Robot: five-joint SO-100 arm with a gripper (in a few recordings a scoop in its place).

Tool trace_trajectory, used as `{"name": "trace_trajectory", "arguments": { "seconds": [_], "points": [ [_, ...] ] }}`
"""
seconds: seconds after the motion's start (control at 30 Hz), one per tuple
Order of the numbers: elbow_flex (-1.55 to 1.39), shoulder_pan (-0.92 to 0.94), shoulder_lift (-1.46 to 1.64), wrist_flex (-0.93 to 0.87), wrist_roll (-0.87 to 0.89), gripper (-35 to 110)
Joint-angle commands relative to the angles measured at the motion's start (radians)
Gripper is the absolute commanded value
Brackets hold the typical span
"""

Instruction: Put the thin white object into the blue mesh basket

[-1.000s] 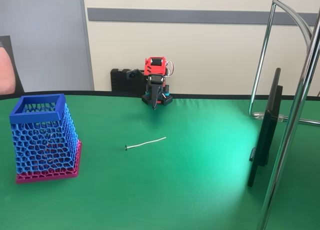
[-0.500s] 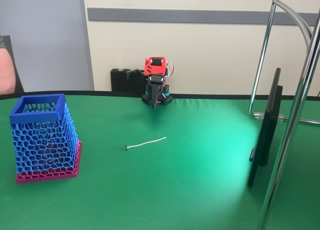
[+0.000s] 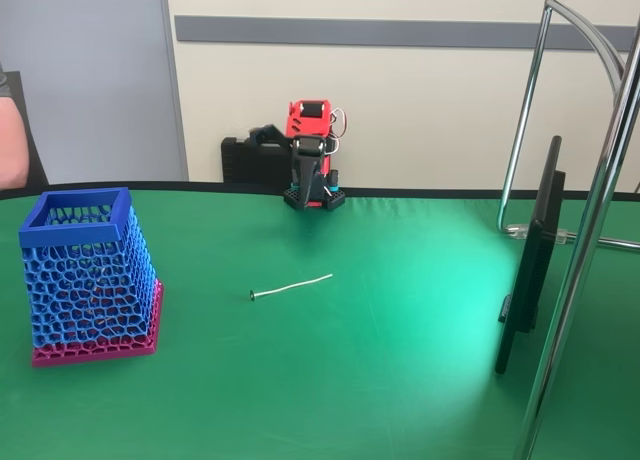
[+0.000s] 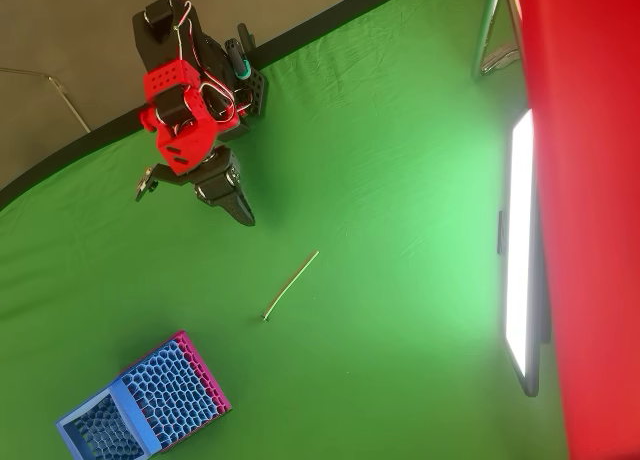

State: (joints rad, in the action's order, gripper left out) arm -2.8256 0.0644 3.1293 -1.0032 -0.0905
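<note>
While my gripper [image 4: 240, 212] hangs empty at the far edge, its jaws look pressed together. Nearer lies the white stick [image 3: 291, 285] on green cloth [image 3: 400, 310]; left stands the blue basket [image 3: 88, 273], beige wall [image 3: 420, 90] behind.

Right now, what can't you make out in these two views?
- Fingers: overhead view, dark and bunched together; open or shut is unclear. In the fixed view they are far off and small.
- Stick: too thin in both views to tell what it is made of or what its dark tip is.
- Basket: overhead view, its corner is cut by the bottom edge; in the fixed view the mesh walls blur its inside.
</note>
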Motion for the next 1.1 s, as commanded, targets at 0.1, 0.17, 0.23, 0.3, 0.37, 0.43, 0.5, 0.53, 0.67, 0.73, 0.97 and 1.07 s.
{"name": "trace_trajectory", "arguments": {
  "seconds": [0.1,0.17,0.23,0.3,0.37,0.43,0.5,0.53,0.67,0.73,0.97,1.07],
  "points": [
    [0.229,0.046,-0.16,-0.066,0.008,1],
    [0.29,0.066,-0.218,-0.075,0.002,1],
    [0.339,0.083,-0.27,-0.075,-0.009,1],
    [0.387,0.098,-0.319,-0.075,-0.014,1],
    [0.433,0.11,-0.373,-0.075,-0.017,1],
    [0.474,0.121,-0.428,-0.075,-0.026,1],
    [0.515,0.129,-0.494,-0.075,-0.038,1],
    [0.538,0.133,-0.531,-0.075,-0.04,1],
    [0.66,0.155,-0.699,-0.075,-0.049,1],
    [0.736,0.173,-0.787,-0.078,-0.052,1],
    [0.973,0.229,-1.017,-0.08,-0.092,1],
    [1.057,0.244,-1.097,-0.097,-0.106,1]
  ]
}}
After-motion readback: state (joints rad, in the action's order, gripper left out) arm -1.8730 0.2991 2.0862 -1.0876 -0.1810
